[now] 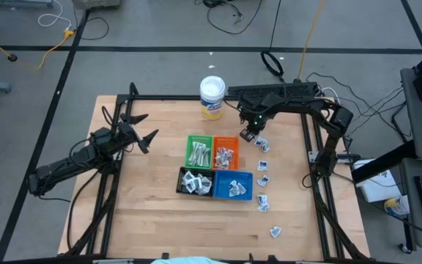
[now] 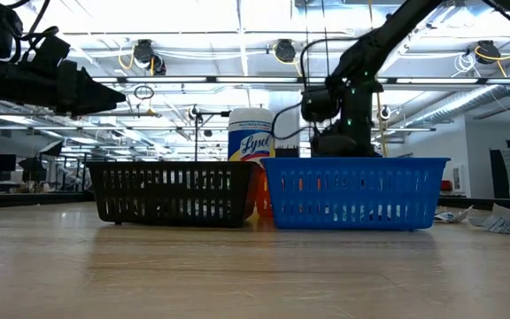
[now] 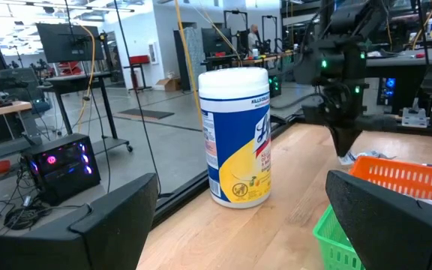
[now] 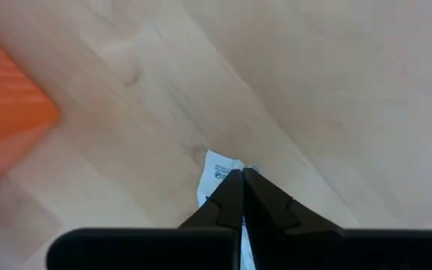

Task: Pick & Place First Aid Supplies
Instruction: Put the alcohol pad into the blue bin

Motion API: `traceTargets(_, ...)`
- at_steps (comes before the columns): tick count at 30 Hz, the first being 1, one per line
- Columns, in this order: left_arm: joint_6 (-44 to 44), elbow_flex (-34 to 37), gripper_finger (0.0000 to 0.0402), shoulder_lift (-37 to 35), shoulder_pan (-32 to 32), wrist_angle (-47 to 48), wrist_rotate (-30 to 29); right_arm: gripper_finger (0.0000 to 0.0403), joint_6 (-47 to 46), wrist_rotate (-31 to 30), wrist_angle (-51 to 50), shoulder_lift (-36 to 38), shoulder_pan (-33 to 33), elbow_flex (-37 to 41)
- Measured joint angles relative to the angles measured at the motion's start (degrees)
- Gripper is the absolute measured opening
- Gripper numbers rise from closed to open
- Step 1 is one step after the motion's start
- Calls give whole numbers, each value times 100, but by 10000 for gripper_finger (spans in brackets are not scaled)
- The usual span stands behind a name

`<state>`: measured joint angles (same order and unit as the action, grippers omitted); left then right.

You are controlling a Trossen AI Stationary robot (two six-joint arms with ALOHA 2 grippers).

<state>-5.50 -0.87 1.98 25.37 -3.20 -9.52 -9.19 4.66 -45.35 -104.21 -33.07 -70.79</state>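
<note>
Right hand is pressed down just beside the orange tray, its fingers pinched onto a white packet on the surface. Left hand, spread wide, is held well apart from that tray.

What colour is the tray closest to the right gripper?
Orange tray, just beside the right gripper; the high view shows it best.
</note>
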Motion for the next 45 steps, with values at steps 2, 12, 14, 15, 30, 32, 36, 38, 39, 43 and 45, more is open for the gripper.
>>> traceTargets(2,0,-2,392,-1,1,0,0,1,-11,-3,-153,120,-37,-132)
traceTargets(12,0,-2,392,0,0,0,0,0,-225,-452,-1242,462,-69,-887)
traceTargets(14,-1,-2,392,0,1,0,0,0,-381,-667,-1416,525,-69,-996)
traceTargets(15,0,-2,392,0,-1,0,0,0,-472,-796,-1487,567,-69,-1037)
traceTargets(30,0,-1,392,0,0,0,0,0,-999,-899,-1679,741,1531,-1117)
traceTargets(32,0,-1,392,0,1,0,0,0,-1124,-907,-1677,737,1922,-1117)
traceTargets(36,0,-2,392,-2,1,0,0,0,-1526,-891,-1656,737,2740,-1117)
traceTargets(38,0,-2,392,0,1,0,0,0,-1747,-888,-1612,737,3141,-1115)
traceTargets(39,-1,-2,392,0,1,0,0,0,-1865,-887,-1575,737,3321,-1115)
traceTargets(43,0,-1,392,0,-1,0,0,0,-2350,-886,-1404,737,3999,-1112)
traceTargets(45,0,-2,392,0,1,0,0,0,-2552,-886,-1338,737,4276,-1112)
